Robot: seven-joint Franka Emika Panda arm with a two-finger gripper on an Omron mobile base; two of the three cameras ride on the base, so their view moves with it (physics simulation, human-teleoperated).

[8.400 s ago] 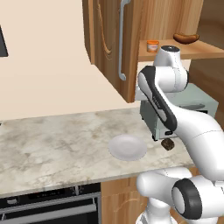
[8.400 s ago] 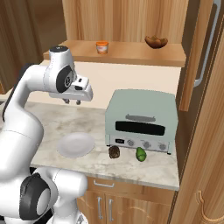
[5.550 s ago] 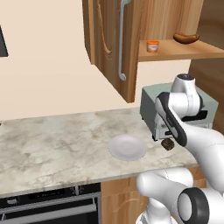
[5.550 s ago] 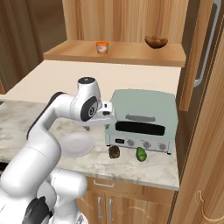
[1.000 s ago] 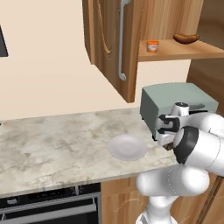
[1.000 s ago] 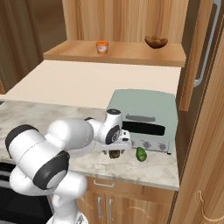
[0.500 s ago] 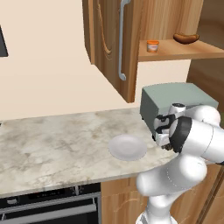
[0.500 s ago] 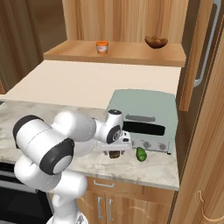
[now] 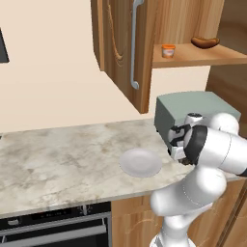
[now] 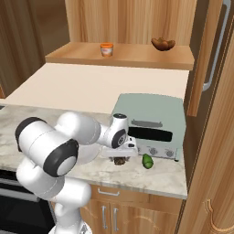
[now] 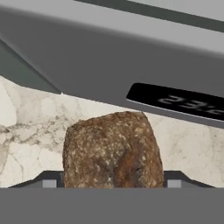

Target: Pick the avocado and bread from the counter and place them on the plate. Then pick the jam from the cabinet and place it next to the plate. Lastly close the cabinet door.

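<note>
Down on the counter (image 9: 58, 154), right in front of the toaster oven (image 10: 153, 123), I have the gripper (image 10: 119, 157) lowered over the bread (image 11: 111, 151), which sits on the stone between the two fingertips; whether the jaws are pressing it yet I cannot tell. By my reading, the task has barely begun: the plate (image 9: 140, 162) lies bare, the avocado (image 10: 147, 161) rests just beside the bread, the jam (image 10: 106, 49) stands on the cabinet shelf (image 10: 123, 57), and the cabinet door (image 9: 123, 48) hangs open. My right base view gives me the avocado and bread side by side, while the left base view offers the bare plate, and the hand view gives the bread's rough crust close up.
</note>
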